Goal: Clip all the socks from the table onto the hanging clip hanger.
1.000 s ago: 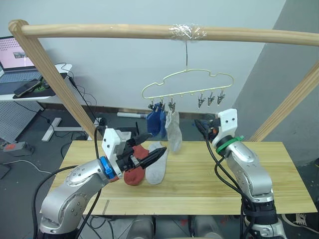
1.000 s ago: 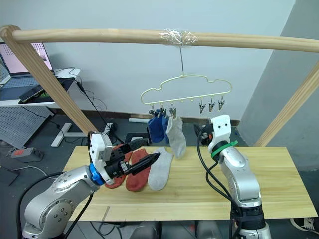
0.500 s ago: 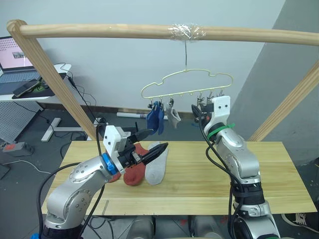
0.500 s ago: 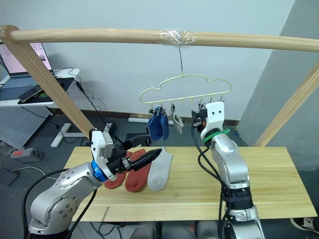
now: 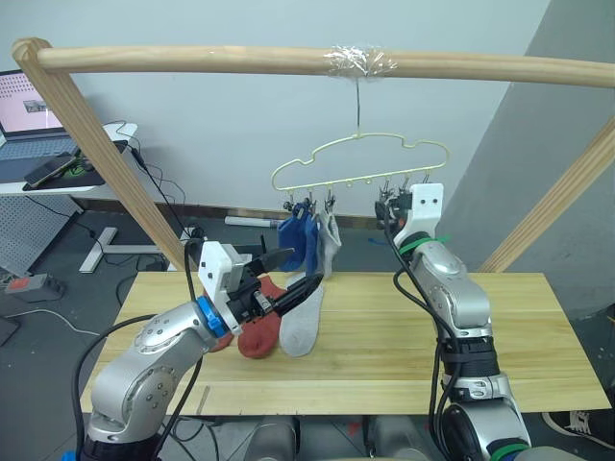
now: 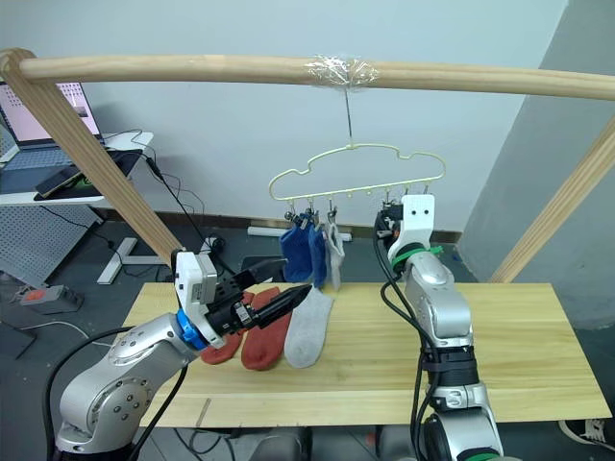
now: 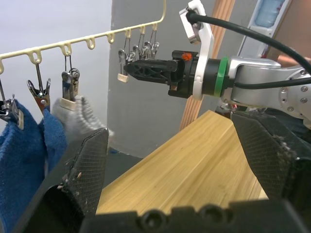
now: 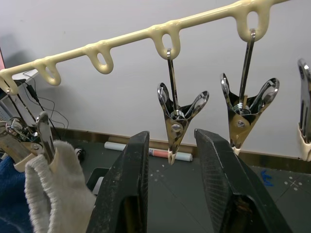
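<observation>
The pale-yellow wire clip hanger (image 5: 360, 158) is hung by its hook from a round wooden pole (image 5: 288, 60). Two blue socks (image 5: 298, 238) and one light grey sock (image 5: 330, 238) are held in its leftmost metal clips. On the planked wooden surface (image 5: 384, 346), a second grey sock (image 5: 303, 317) and two rust-red socks (image 6: 252, 331) lie flat, side by side. The left tool (image 5: 288, 277) is spread wide and empty above them. The right tool (image 8: 171, 194) is raised to an empty clip (image 8: 175, 121), its fingers parted narrowly on either side of it. The surface's right half is bare.
</observation>
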{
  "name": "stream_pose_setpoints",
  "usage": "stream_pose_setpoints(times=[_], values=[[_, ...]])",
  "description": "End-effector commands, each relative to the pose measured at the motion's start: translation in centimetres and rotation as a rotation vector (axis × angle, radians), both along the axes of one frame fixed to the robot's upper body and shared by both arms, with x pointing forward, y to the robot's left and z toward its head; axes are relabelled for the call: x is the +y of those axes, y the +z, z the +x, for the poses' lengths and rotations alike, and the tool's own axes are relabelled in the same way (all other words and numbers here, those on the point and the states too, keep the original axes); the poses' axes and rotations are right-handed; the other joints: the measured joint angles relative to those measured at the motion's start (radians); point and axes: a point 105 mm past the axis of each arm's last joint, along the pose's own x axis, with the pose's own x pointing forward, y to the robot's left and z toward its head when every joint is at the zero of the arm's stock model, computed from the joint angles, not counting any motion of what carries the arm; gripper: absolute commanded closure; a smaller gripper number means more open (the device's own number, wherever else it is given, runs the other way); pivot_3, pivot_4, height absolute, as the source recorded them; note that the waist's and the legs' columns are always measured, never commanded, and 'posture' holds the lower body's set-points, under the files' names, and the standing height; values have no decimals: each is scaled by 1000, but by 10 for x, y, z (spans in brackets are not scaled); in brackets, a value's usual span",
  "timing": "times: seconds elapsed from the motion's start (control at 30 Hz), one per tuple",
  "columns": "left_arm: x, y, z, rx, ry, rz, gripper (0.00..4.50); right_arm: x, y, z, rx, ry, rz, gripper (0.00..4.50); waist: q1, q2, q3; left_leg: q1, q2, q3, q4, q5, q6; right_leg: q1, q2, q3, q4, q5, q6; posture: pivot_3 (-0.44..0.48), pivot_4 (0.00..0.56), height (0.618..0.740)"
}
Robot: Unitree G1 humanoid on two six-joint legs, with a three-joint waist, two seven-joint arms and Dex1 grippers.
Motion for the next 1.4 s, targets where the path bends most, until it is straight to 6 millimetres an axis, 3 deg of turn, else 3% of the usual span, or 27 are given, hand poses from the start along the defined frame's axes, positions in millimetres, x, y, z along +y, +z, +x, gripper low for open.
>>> stream_pose_setpoints(times=[0.03,0.67,1.4], values=[[1,11,-2,-40,-4,-8,0,3,22,3,-80,-1,25,2967,0,0,0,0,0,0,0,0,0,0,0,0,0,0,0,16,94,740],[-3,13,-4,-43,-14,-18,0,11,35,12,-129,-5,52,2967,0,0,0,0,0,0,0,0,0,0,1,0,0,0,0,24,92,740],[-6,17,-4,-46,-34,-44,0,13,36,20,-140,-3,29,2967,0,0,0,0,0,0,0,0,0,0,1,0,0,1,-1,24,96,740]])
